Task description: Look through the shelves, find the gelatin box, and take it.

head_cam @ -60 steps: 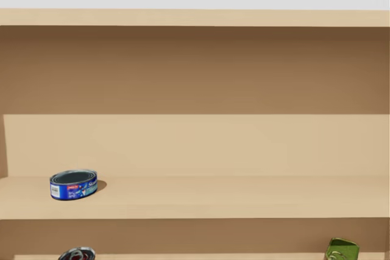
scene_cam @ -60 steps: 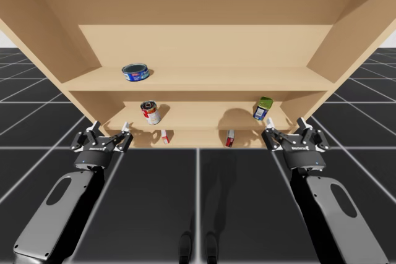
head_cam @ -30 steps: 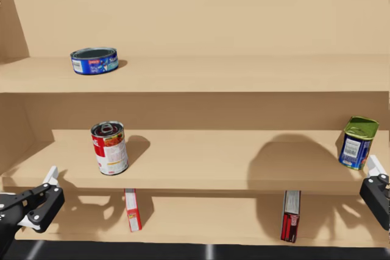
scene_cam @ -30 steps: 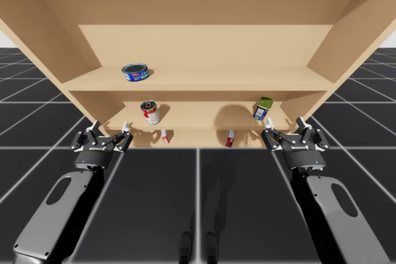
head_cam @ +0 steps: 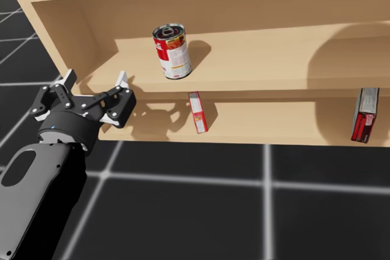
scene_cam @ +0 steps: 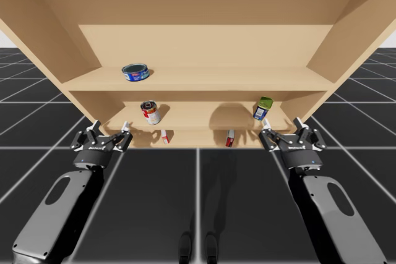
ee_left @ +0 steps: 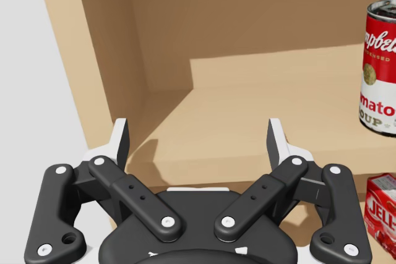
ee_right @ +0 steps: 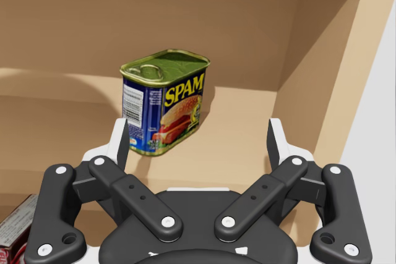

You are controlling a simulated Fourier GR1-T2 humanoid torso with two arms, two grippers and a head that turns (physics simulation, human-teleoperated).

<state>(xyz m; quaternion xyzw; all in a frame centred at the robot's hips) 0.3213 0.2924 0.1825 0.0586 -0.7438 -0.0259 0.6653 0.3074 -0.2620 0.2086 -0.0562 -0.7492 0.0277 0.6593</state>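
Lettering marks the red box (ee_left: 382, 214), red-and-white can (ee_left: 378, 69) and blue tin (ee_right: 164, 103).

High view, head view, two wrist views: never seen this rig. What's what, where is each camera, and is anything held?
This is a simulated humanoid torso with two arms, each ending in a two-finger claw. The high view comes from a fixed camera above, looking down. The head view comes from a camera on the robot's head. Each wrist view looks along one claw.

The left claw and right claw are both open and hold nothing. They sit in front of a light wooden shelf unit.

On the upper shelf is a flat round blue can. On the middle shelf are a tall red-and-white can and a blue rectangular tin with a green top. On the lowest shelf are a small red-and-white box and a dark red box.
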